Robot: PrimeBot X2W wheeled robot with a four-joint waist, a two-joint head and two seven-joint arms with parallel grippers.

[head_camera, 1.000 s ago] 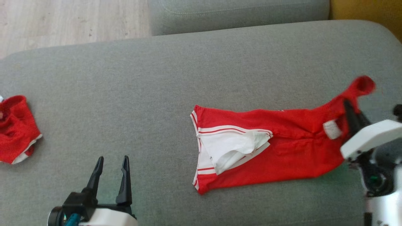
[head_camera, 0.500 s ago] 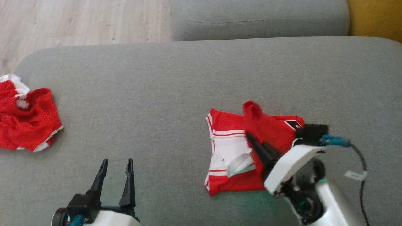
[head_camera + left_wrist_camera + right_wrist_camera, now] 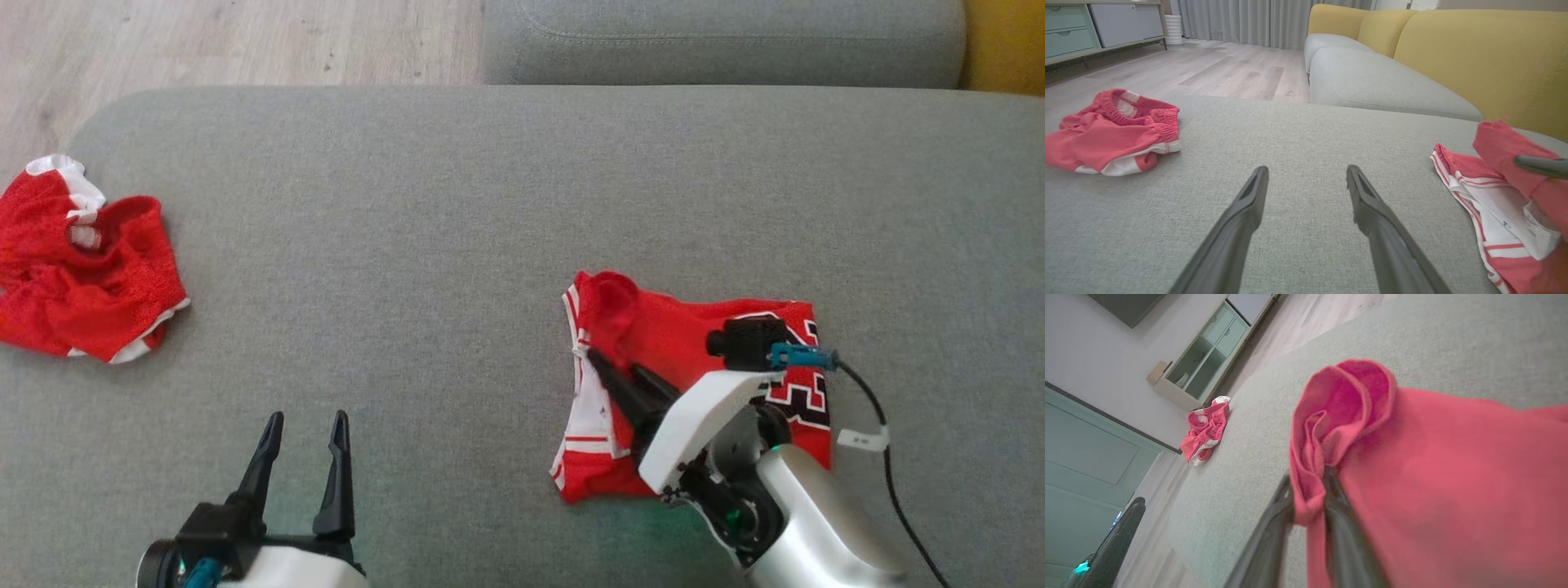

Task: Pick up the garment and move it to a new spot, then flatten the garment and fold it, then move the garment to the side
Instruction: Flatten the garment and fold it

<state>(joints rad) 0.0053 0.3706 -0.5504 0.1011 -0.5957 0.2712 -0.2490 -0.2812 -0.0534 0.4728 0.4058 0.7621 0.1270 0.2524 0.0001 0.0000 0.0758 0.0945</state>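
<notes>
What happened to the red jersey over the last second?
The right tool, shut on the red jersey at its strap end, swept that end from the jersey's right side over to its left. This folded the jersey in half, so a black-and-white print now faces up. The left tool stayed open and idle. The crumpled red shorts only seem shifted because the camera turned.

right hand (image 3: 612,362) white-cased, fingers (image 3: 622,391) dark, cable (image 3: 872,402) black, teal-plugged.

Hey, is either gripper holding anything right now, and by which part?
The right gripper pinches the red jersey by a bunched loop of fabric at its edge. The left gripper is open, holding nothing.
</notes>
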